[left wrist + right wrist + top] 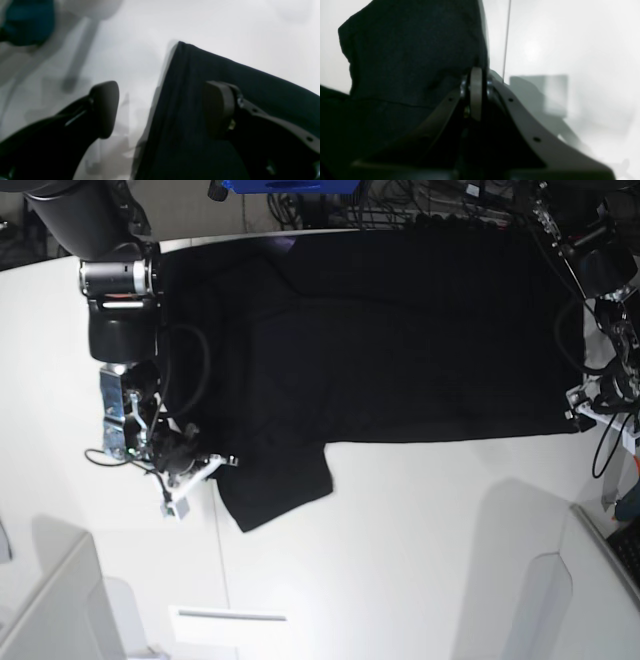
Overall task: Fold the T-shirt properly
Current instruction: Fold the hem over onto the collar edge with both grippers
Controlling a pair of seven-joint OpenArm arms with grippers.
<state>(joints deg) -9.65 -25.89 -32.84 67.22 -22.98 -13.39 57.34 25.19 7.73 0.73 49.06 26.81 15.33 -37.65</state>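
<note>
The black T-shirt [400, 330] lies spread flat on the white table [420, 520], with one sleeve [275, 480] pointing toward the near edge. At that sleeve's edge my right gripper [222, 462] is shut. In the right wrist view its pads [476, 95] are pressed together where the dark cloth [407, 55] bunches against them. At the shirt's near right corner [180, 45] my left gripper [578, 405] stands open. There one finger [217, 110] hangs over the cloth, the other finger [105, 107] over bare table, and the shirt's edge runs between them.
White panels stand at the near left [60, 600] and near right [560, 600]. A white strip [225, 615] lies on the table in front. Cables [440, 200] and a blue object [290, 185] sit beyond the far edge. A blurred teal thing [27, 22] shows beside the left arm.
</note>
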